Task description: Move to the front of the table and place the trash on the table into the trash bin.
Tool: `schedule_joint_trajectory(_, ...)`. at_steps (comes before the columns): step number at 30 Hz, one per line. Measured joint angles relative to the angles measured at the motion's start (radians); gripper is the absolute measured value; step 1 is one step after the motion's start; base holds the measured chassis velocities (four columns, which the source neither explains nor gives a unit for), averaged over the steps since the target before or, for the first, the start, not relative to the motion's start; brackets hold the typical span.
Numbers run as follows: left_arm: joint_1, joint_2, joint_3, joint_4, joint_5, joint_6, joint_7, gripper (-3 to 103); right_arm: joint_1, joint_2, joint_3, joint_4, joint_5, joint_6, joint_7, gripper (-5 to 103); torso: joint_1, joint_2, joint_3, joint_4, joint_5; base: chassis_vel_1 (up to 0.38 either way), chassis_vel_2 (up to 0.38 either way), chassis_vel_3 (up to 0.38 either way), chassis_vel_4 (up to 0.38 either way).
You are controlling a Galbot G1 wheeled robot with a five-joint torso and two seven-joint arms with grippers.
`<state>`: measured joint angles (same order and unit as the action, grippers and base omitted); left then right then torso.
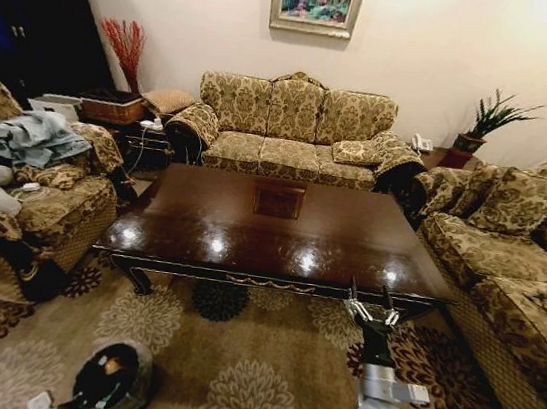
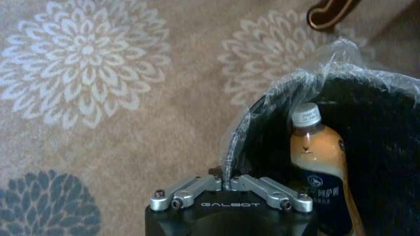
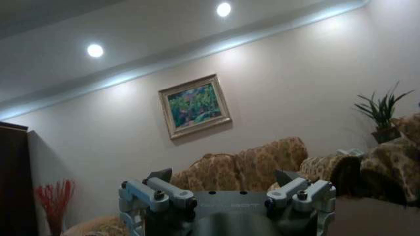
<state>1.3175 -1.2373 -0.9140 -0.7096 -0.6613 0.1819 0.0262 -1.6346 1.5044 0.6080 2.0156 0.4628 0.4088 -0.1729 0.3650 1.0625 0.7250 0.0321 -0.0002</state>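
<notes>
The table [image 1: 280, 231] stands in front of me, its glossy dark top showing only light reflections and the square inlay. Down at my left on the carpet is the black trash bin [image 1: 115, 381] with its crinkly clear liner. My left gripper [image 2: 226, 181] is shut on the bin's rim [image 2: 244, 129] and liner. Inside the bin [image 2: 387, 147] leans a tan-orange bottle with a dark blue label [image 2: 320, 160] and a white cap. My right gripper [image 1: 373, 309] is raised at the table's front edge, right of centre. In the right wrist view this gripper [image 3: 223, 178] is open and holds nothing.
A patterned sofa [image 1: 294, 127] stands behind the table. An armchair with clothes [image 1: 31, 168] is on the left and a second sofa [image 1: 507, 266] on the right. Flowered carpet [image 1: 251, 373] lies between me and the table. A carved table leg [image 2: 331, 12] is near the bin.
</notes>
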Motion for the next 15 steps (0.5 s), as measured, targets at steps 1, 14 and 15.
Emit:
schedule_joint_trajectory(1,0.001,-0.005,0.0,0.001,0.013,-0.001,-0.005,2,-0.003,0.002,0.0,-0.003,0.001,0.006,0.0,100,0.0,0.0,0.0,-0.0001,0.0001,0.0,0.0,0.0,0.0)
schedule_joint_trajectory(14,-0.05,0.005,0.002,0.129,0.052,-0.065,-0.013,12,-0.03,-0.007,0.005,-0.004,0.014,0.024,-0.004,100,0.0,0.0,0.0,0.0,0.0015,0.0,0.0,0.0,0.0)
schedule_joint_trajectory(15,-0.054,0.006,0.006,0.131,0.052,-0.068,-0.014,18,-0.031,-0.007,0.005,-0.003,0.013,0.024,-0.005,100,0.0,0.0,0.0,0.0002,0.0012,0.0,0.0,0.0,0.0)
